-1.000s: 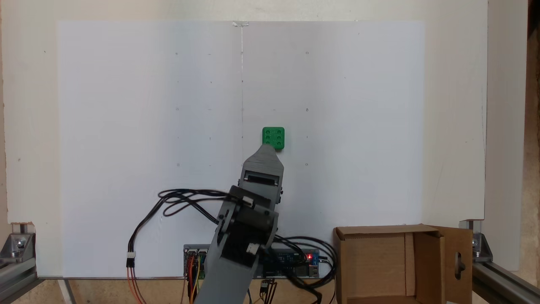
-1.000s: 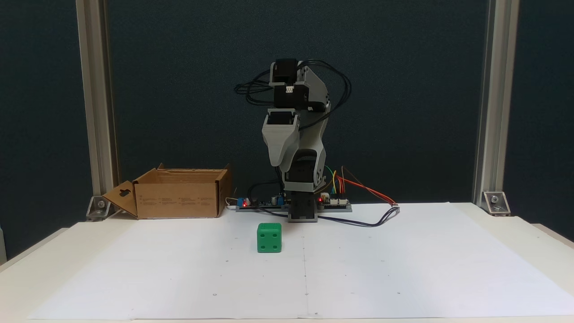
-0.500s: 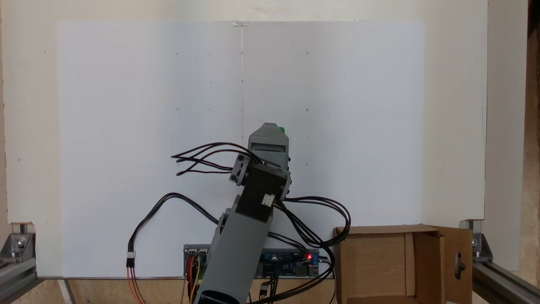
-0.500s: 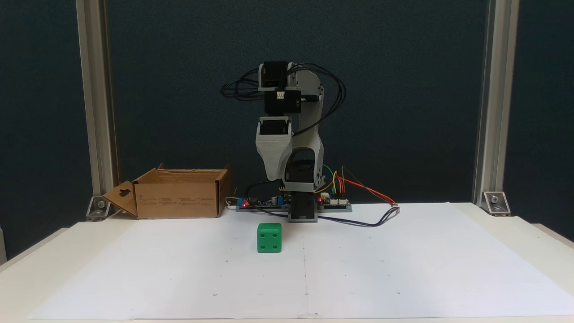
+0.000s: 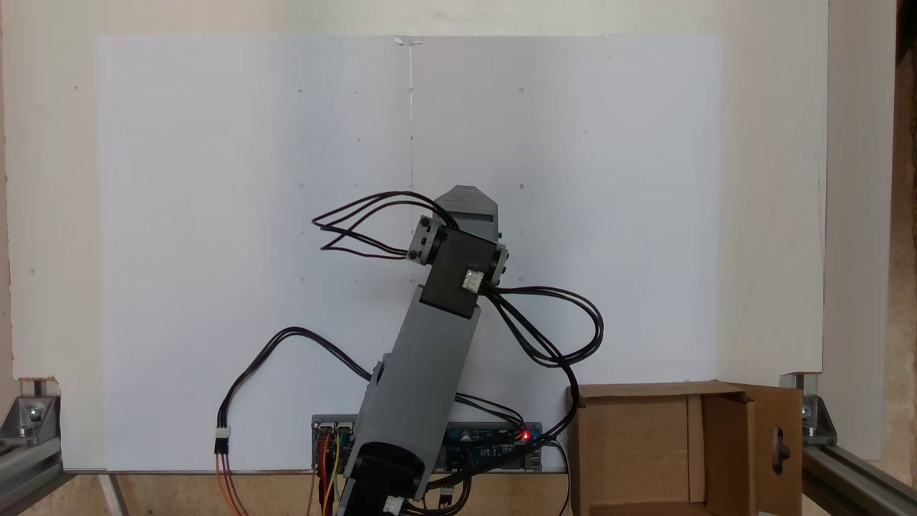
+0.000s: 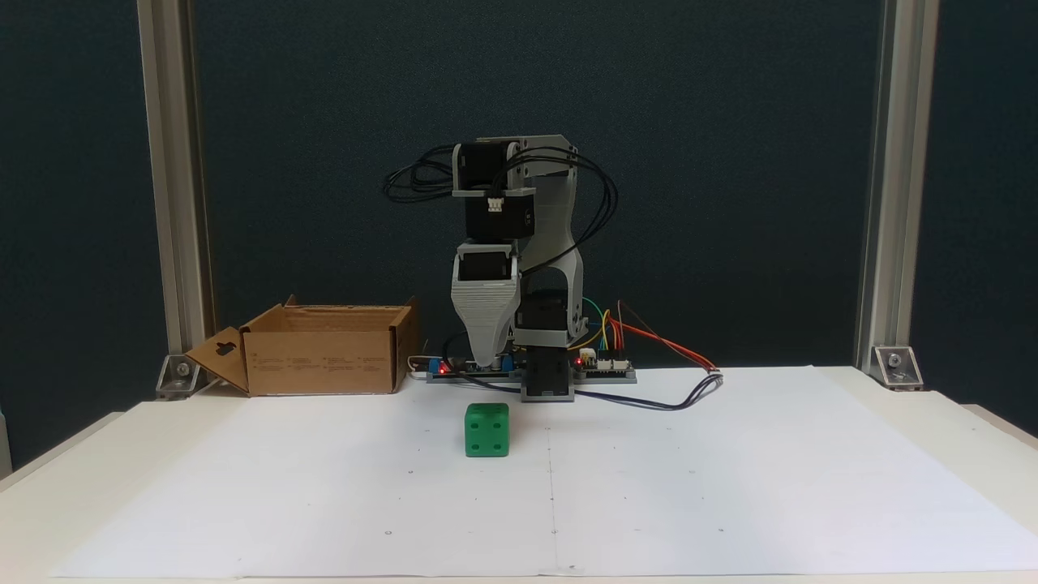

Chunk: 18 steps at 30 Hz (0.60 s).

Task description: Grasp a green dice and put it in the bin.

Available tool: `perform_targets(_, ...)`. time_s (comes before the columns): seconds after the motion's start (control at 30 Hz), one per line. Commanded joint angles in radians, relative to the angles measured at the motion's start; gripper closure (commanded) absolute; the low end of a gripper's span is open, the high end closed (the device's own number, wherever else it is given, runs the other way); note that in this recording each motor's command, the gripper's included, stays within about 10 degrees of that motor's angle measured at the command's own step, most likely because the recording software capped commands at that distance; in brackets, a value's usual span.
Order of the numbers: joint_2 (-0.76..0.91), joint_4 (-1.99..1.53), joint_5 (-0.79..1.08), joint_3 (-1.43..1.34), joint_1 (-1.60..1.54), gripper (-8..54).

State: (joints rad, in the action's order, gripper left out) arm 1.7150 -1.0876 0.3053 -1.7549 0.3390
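Observation:
The green dice (image 6: 486, 430) rests on the white paper sheet a little left of its centre line, with a four-pip face toward this fixed view. My gripper (image 6: 484, 362) points straight down and hangs directly above the dice, with a clear gap between tip and cube. Only one grey tapered tip shows, so the jaws' state is unclear. Seen from above, my gripper (image 5: 469, 197) covers the dice completely. The bin (image 5: 645, 390), an open brown cardboard box (image 6: 324, 349) with a handle hole in one flap, stands beside the arm's base and holds nothing visible.
Controller boards (image 5: 494, 437) with coloured wires sit at the arm's base. Black cables (image 5: 551, 330) loop out from the arm. Aluminium posts (image 6: 174, 186) stand at the table's back corners. White paper (image 6: 730, 487) covers most of the table.
The arm has reached forward and the gripper has come down. From above it now covers the dice that showed beyond its tip a second ago. Dice and bin have not moved.

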Motion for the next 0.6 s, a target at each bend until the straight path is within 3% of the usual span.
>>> perform_targets(0.0, 0.003, 0.025, 0.054, 0.020, -0.002, 1.2)
perform_targets(0.57, 0.002, 0.178, 0.072, -0.184, 0.011, 1.2)
